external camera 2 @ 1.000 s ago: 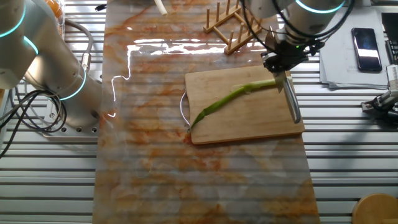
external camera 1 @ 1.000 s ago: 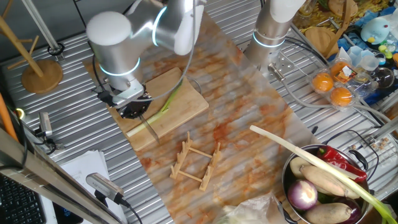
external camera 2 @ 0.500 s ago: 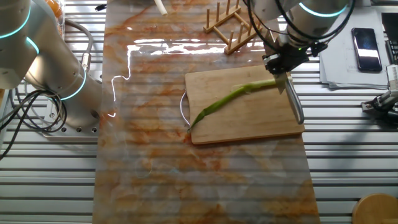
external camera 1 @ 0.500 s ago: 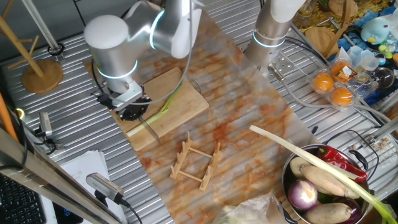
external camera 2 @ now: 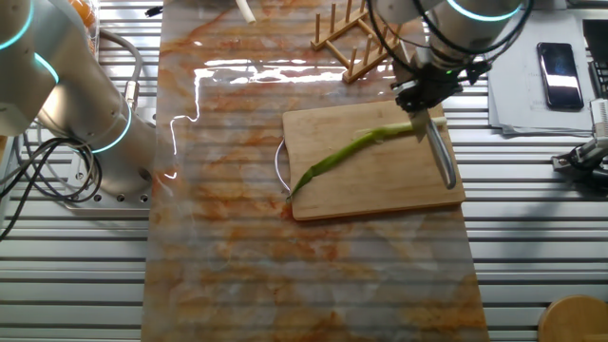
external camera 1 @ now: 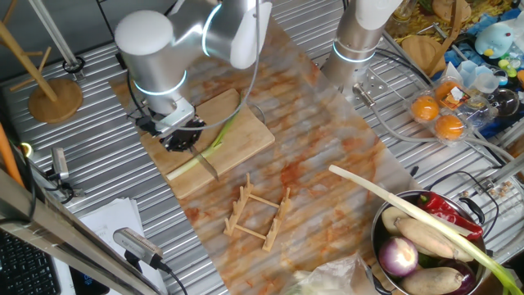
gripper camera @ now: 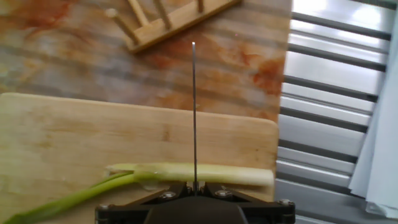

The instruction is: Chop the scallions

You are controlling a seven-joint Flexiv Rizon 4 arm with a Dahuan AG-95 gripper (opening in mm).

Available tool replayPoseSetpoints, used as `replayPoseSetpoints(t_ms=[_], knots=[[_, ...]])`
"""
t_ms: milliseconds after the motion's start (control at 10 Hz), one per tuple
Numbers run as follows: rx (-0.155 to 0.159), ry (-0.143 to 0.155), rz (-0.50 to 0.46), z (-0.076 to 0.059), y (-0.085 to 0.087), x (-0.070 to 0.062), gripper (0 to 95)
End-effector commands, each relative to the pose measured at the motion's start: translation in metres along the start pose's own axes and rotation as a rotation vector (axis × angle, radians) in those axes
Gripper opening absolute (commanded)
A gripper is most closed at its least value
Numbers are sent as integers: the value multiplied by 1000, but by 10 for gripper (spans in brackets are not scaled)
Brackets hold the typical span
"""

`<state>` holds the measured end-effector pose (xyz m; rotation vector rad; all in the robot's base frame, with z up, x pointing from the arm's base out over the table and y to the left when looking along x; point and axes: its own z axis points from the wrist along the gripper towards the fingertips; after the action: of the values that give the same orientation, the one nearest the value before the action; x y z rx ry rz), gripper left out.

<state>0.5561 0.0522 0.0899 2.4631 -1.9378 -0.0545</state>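
Observation:
The scallion [external camera 2: 347, 154] lies whole on the wooden cutting board [external camera 2: 380, 190], pale root end to the right and green tip to the left. It also shows in one fixed view [external camera 1: 216, 142] and in the hand view [gripper camera: 205, 175]. My gripper [external camera 2: 423, 93] is shut on a knife [external camera 2: 439, 154]. The blade [gripper camera: 193, 106] stands edge-on across the scallion's pale end, a short way in from the root tip. I cannot tell whether the blade touches the stalk. The gripper [external camera 1: 180, 138] hangs over the board's [external camera 1: 233, 135] right part.
A wooden rack [external camera 1: 255, 215] stands next to the board, also in the other fixed view [external camera 2: 356, 38]. A pot [external camera 1: 385, 246] at the lower right holds vegetables and a long thick pale stalk [external camera 1: 393, 201]. A second arm's base [external camera 2: 85, 123] stands at the left. A phone [external camera 2: 558, 74] lies at the right.
The gripper and knife have shifted a little along the scallion, away from the root tip toward the green end. The scallion has not moved.

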Motion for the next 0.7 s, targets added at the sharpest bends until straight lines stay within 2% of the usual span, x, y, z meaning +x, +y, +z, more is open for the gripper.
replayPoseSetpoints(t_ms=[100,300,600,700], knots=[[6,-1,-12,3,9,4,0],[-13,1,-27,6,14,6,0],[-8,-1,-25,11,19,6,0],[-18,1,-23,14,17,0,0]])
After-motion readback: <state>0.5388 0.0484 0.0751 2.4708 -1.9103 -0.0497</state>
